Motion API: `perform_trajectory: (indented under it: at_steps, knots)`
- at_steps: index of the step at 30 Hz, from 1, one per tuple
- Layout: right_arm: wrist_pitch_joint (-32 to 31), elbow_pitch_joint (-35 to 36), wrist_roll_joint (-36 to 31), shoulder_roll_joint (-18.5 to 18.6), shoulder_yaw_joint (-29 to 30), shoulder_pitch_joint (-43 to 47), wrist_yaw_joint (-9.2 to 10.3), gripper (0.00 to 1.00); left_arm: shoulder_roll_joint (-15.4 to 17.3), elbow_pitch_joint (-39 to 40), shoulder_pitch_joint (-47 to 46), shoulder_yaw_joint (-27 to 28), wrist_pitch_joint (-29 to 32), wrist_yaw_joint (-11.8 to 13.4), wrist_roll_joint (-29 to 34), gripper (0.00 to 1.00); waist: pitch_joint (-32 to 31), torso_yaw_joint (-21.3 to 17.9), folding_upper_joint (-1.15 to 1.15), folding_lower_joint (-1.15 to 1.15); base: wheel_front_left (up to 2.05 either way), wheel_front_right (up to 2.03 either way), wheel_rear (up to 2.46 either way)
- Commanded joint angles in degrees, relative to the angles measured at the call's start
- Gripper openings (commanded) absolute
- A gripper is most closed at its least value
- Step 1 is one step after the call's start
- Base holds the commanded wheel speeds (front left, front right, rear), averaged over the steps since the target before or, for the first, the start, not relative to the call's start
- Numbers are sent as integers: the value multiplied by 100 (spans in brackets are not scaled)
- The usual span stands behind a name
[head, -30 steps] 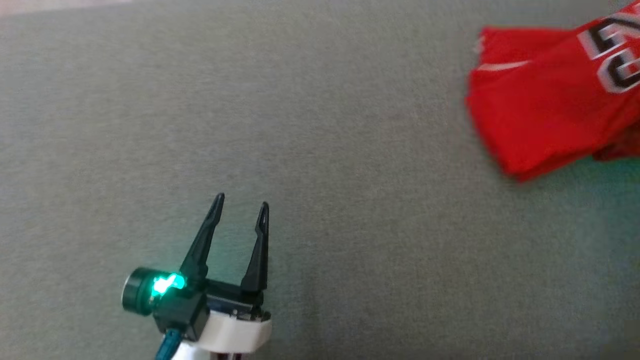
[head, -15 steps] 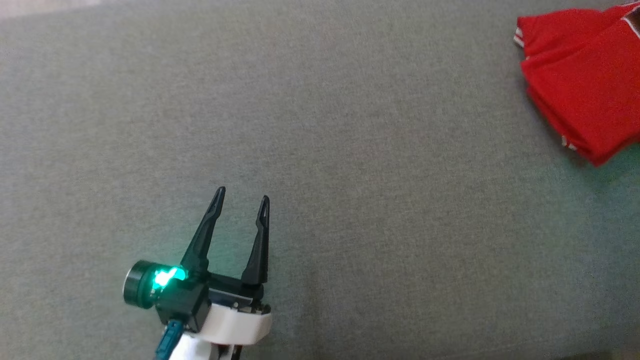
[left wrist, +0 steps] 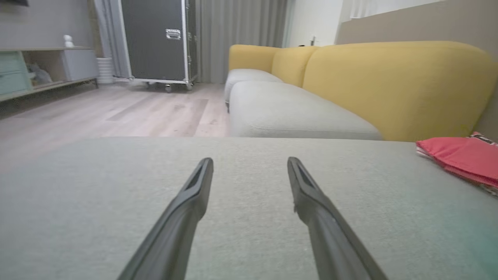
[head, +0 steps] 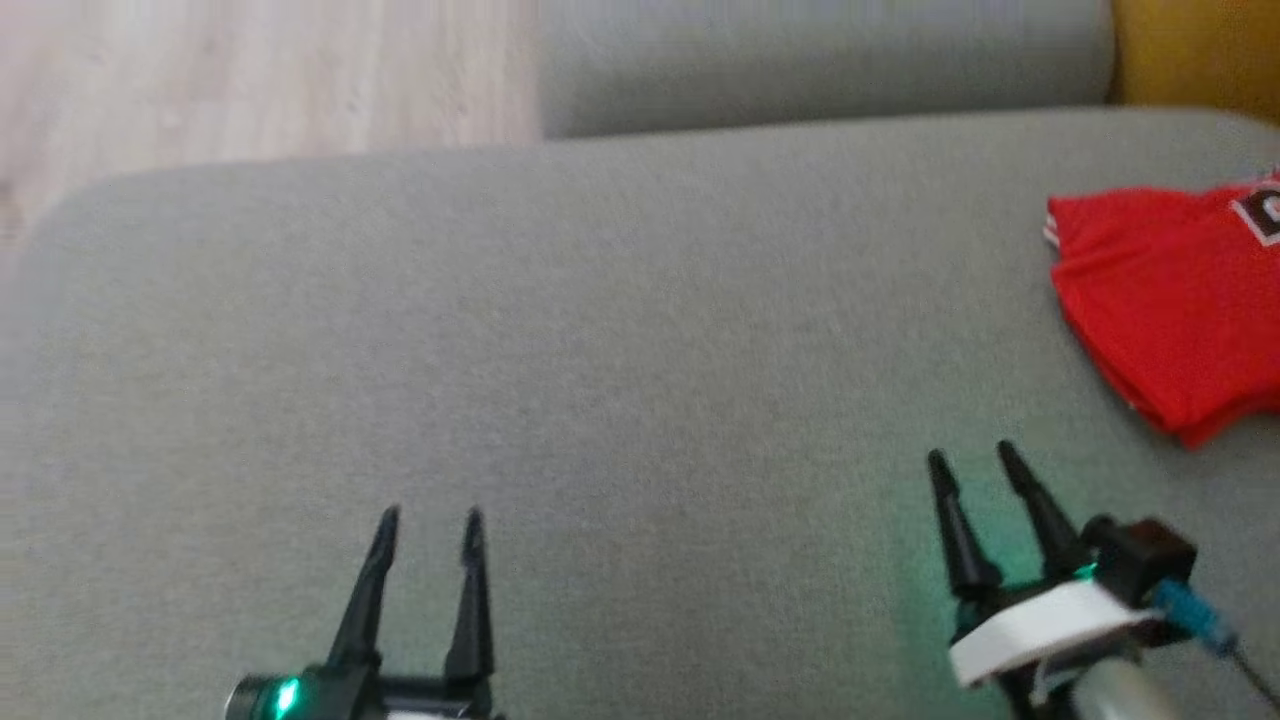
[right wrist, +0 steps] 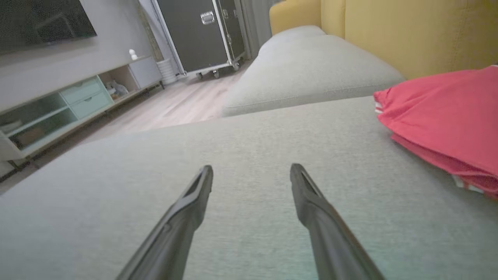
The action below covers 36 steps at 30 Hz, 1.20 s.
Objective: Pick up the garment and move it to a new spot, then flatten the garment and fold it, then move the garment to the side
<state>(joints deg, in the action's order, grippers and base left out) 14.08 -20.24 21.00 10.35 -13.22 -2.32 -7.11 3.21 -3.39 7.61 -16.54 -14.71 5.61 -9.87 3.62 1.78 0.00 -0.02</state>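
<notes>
The garment (head: pixel 1170 300), a red jersey with white trim, lies folded at the far right of the grey cushion (head: pixel 600 350). It also shows at the right edge of the left wrist view as the garment (left wrist: pixel 463 159) and larger in the right wrist view as the garment (right wrist: pixel 447 120). My right gripper (head: pixel 970 458) stands open just below and left of it, apart from the cloth, nothing between its fingers. My left gripper (head: pixel 430 520) is open at the lower left over bare cushion. Each wrist view shows its own fingers spread, left gripper (left wrist: pixel 250 163) and right gripper (right wrist: pixel 251 169).
A second grey cushion (head: pixel 820 60) lies beyond, with a yellow backrest (left wrist: pixel 393 85) at the right. Pale wooden floor (head: pixel 250 80) shows past the cushion's far left edge. A dark wheeled case (left wrist: pixel 159 39) and a low shelf unit (right wrist: pixel 58 112) stand across the room.
The head camera has tilted up, bringing the cushion's far edge and the floor into view. My right gripper, now open, has come into the picture, away from the garment, which lies flat.
</notes>
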Motion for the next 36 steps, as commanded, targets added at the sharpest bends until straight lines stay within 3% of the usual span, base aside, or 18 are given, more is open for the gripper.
perform_trajectory:
  at_steps: [1,9,14,27,28,36]
  knots:
    - [84,380,-94,-46,-80,40,-37,100,-33,255,-54,235,-29,52,58,100,-390,243,0,2,0,0,0]
    - [90,1847,-1323,-564,564,1239,-37,100,-33,639,301,435,-29,78,367,100,-796,390,0,2,0,0,0]
    - [91,1926,-1560,-674,540,1623,-37,100,-33,597,437,508,-29,28,420,100,-923,335,0,2,0,0,0]
    - [91,1888,-1545,-741,638,1650,-37,100,-34,521,568,544,-29,-91,515,100,-1031,248,0,2,0,0,0]
    - [30,1735,-1513,-777,751,1889,0,0,4,359,711,356,0,-90,487,0,-1031,248,0,2,0,0,0]
    - [-19,1372,-1226,-762,751,1922,0,0,16,14,746,377,39,-103,196,0,-1012,227,0,2,0,0,0]
